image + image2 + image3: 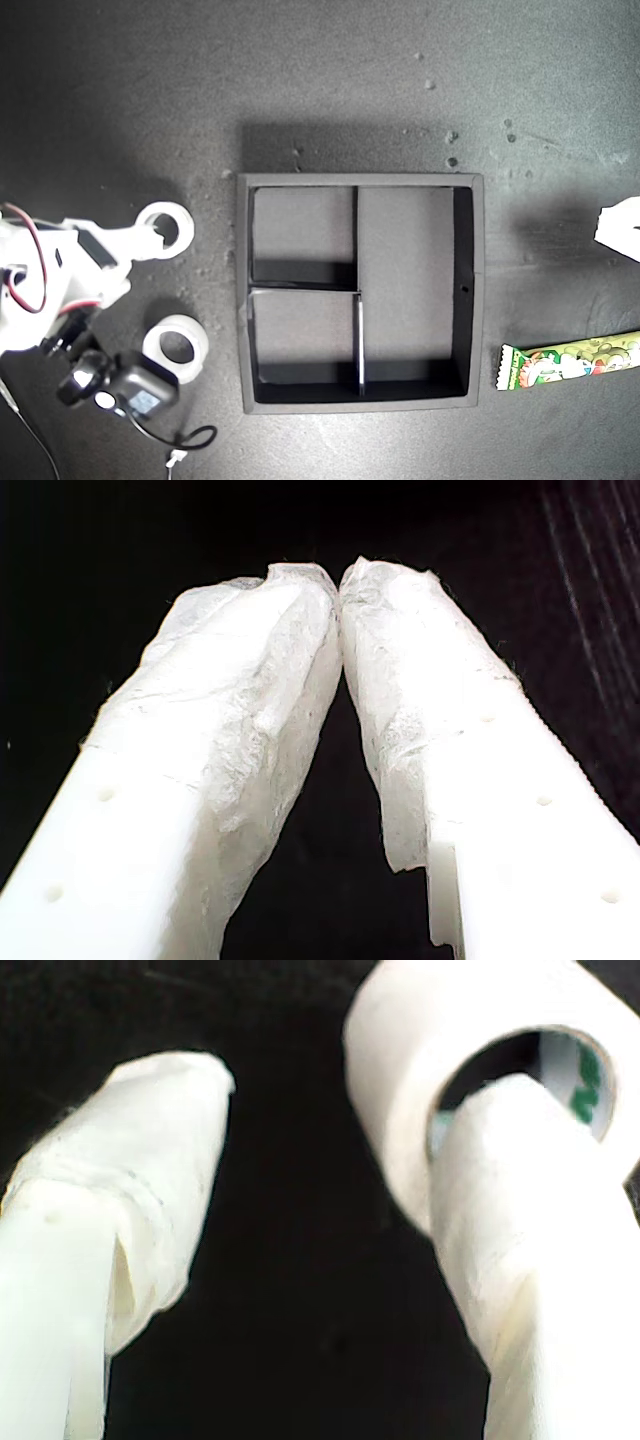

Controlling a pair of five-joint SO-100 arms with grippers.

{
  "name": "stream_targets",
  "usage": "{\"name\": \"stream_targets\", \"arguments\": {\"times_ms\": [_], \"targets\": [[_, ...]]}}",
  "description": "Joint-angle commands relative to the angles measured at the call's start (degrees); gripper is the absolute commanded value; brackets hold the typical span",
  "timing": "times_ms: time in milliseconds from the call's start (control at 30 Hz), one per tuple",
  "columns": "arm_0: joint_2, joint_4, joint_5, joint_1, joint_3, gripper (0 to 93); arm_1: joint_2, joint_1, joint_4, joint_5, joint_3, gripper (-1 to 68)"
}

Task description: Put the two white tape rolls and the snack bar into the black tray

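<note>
One white tape roll [166,229] lies on the dark mat at the exterior view's left, beside the black tray [360,181]. My second gripper [150,240] [345,1085] is open there. One of its fingers [520,1220] sits inside the hole of that tape roll [400,1040], while the other finger stands well off the roll's outer wall. A second white tape roll [176,348] lies flat just below it in the exterior view. The snack bar [570,362] lies to the tray's right in that view. My first gripper [340,575] is shut, tips touching, with nothing between them.
The tray's compartments hold nothing. A white arm part [622,230] pokes in at the exterior view's right edge, above the snack bar. The second arm's black camera unit and its cable [130,392] hang low at the exterior view's left, close to the lower roll.
</note>
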Motion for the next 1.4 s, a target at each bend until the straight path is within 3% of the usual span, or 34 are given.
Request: {"name": "stream_targets", "arguments": {"times_ms": [0, 333, 633, 700, 833, 1033, 1233, 1367], "targets": [[-0.2, -2.5, 1.0, -1.1, 0.1, 15.7, 0.4, -2.2, -3.2, -2.8, 0.6, 2.8], [-1.5, -3.7, 1.8, -3.1, 1.0, 15.7, 0.4, -8.1, -6.8, -11.1, -1.3, 4.4], [-5.5, -6.2, 1.7, -2.7, 1.1, 15.9, 0.4, -8.9, -9.9, -14.6, -3.8, 4.5], [-6.5, -6.8, 1.7, -2.7, 1.1, 15.9, 0.3, -9.5, -10.0, -17.1, -5.9, 6.5], [-8.1, -7.3, 1.1, -3.4, 1.5, 13.6, -0.4, -11.0, -8.8, -23.6, -12.5, 17.0], [-6.4, -8.3, -1.2, -6.6, 4.3, 0.6, -1.0, -11.6, -3.2, -31.2, -21.1, 29.4], [1.6, -5.9, -1.0, -9.2, 5.4, 0.0, -3.3, -11.3, 2.8, -39.7, -29.2, 30.0], [6.6, 1.1, 2.1, -11.4, -0.8, 0.0, -19.4, -11.7, 3.9, -44.1, -40.7, 30.2]]}}
